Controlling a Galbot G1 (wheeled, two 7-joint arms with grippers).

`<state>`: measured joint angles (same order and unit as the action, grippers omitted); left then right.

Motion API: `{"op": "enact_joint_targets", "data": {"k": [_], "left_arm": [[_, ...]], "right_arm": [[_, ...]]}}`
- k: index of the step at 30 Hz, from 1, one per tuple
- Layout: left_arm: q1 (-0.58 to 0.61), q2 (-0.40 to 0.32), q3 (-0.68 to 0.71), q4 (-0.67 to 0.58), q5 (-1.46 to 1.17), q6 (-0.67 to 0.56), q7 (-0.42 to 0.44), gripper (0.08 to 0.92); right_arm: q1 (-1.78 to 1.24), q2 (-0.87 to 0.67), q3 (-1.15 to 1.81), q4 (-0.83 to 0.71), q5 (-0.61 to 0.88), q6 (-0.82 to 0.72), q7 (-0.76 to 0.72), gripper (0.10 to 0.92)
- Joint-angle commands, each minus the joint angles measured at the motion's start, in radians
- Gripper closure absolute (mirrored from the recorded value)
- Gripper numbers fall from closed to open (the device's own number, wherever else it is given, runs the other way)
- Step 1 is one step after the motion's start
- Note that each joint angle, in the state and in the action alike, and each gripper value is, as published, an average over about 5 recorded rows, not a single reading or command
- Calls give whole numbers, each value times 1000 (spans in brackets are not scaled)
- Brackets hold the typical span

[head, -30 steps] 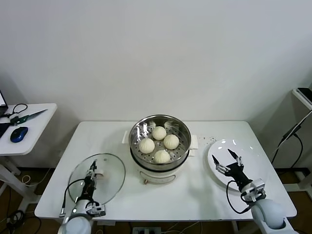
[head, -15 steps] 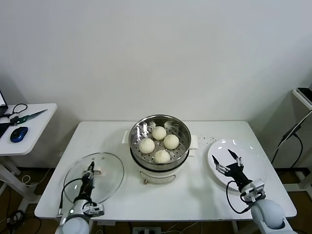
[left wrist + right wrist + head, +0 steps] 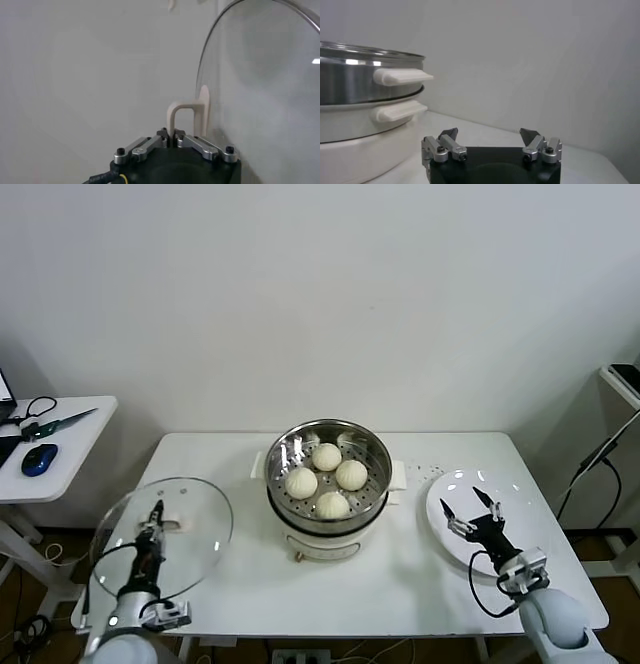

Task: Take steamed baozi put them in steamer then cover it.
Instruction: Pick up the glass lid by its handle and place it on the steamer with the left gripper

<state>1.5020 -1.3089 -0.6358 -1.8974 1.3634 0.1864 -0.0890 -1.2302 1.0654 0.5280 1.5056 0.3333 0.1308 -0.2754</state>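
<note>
Several cream-white baozi lie in the shiny steamer, which sits on its white pot base mid-table. My left gripper is shut on the white handle of the clear glass cover and holds it tilted in the air, over the table's left edge. In the left wrist view the jaws pinch the handle, with the glass beside it. My right gripper hangs open and empty over the white plate, right of the steamer.
A small white side table at far left carries a blue mouse and scissors. The steamer's white side handles stick out toward my right gripper. The white table ends close in front.
My left gripper shut on the cover's handle, then lifted the cover off the table and carried it left, tilting it. My right gripper barely moved.
</note>
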Motion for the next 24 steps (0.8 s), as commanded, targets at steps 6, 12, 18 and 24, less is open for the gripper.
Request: {"op": "enact_joint_targets", "data": {"k": [6, 12, 18, 24], "left_arm": [[0, 188, 145, -303, 35, 312, 141, 853], [-148, 261, 332, -311, 79, 428, 242, 853], [-346, 252, 560, -271, 151, 513, 389, 853], [-528, 107, 749, -186, 289, 550, 525, 853]], "right_arm": [[29, -8, -10, -37, -9, 5, -3, 203], [41, -1, -16, -65, -21, 12, -5, 203], [51, 8, -16, -86, -27, 16, -9, 203], [53, 10, -6, -100, -29, 23, -13, 203]]}}
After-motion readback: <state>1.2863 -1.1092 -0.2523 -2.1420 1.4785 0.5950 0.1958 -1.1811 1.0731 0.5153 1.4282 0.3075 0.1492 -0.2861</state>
